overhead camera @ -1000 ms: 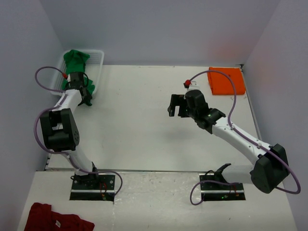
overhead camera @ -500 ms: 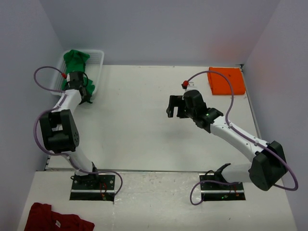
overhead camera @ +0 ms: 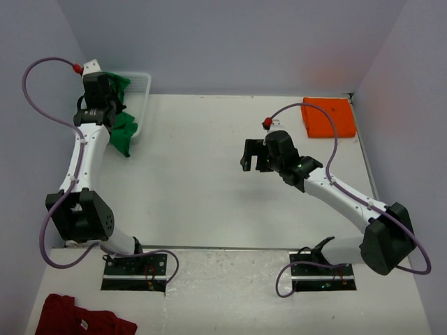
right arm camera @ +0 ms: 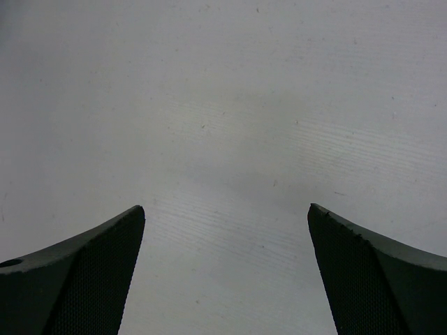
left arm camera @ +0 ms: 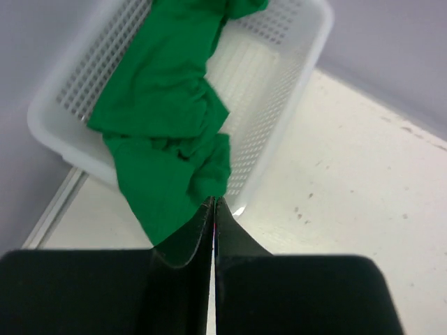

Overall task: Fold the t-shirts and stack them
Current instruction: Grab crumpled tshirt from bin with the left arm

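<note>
Left jaws: the left gripper [left arm camera: 213,204] is pressed fully together, holding no part of the green t-shirt [left arm camera: 162,118].
Key relation: the cloth runs up the wrist frame from beyond the empty tips, from lower centre to the top edge and into the white basket [left arm camera: 309,66].
Long axis: a crumpled band, roughly in line with the fingers and draped over the basket's near rim.
Place: upper left of the top frame, partly in the basket and partly hanging out toward the table [overhead camera: 195,188].
Nearer arm: the left one. The right gripper [overhead camera: 246,155] hangs mid-frame, well apart, with its jaws spread wide and empty.
Look: bright green, rumpled, unfolded.
Orange t-shirt [overhead camera: 328,117]: a flat, folded rectangle at the upper right.
Judgement: it needs drawing clear and spreading.
</note>
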